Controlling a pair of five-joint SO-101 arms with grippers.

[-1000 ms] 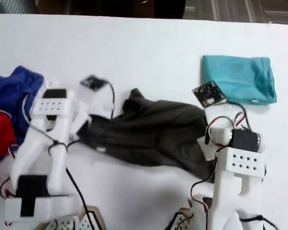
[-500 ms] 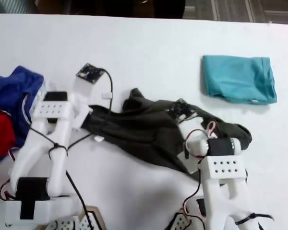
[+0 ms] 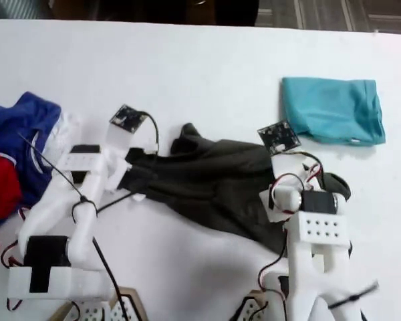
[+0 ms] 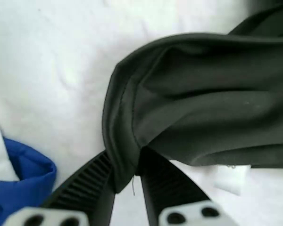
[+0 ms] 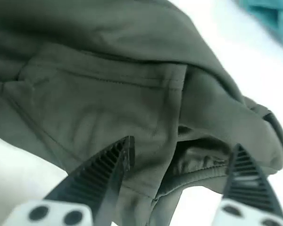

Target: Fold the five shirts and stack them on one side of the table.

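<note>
Currently dark shirt (image 3: 214, 190) rumpled mid-table, one end pinched
High view: it sits between both arms on the table (image 3: 187, 60); folded teal shirt (image 3: 333, 110) near its right end, blue shirt (image 3: 17, 130) and red shirt (image 3: 0, 187) heaped at the left edge, likely crowding that arm. Left wrist view: left gripper (image 4: 127, 165) clamped on a hem fold; cloth looks light, limp, slidey. Right wrist view: right gripper (image 5: 181, 150) jaws apart above a seamed corner, good pinch spot

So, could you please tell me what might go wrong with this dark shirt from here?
The left pincer pinches only an edge of the crumpled dark olive fabric shirt, so pulling may slip it free. The open right pincer hangs over bunched folds and might grab several layers.
</note>
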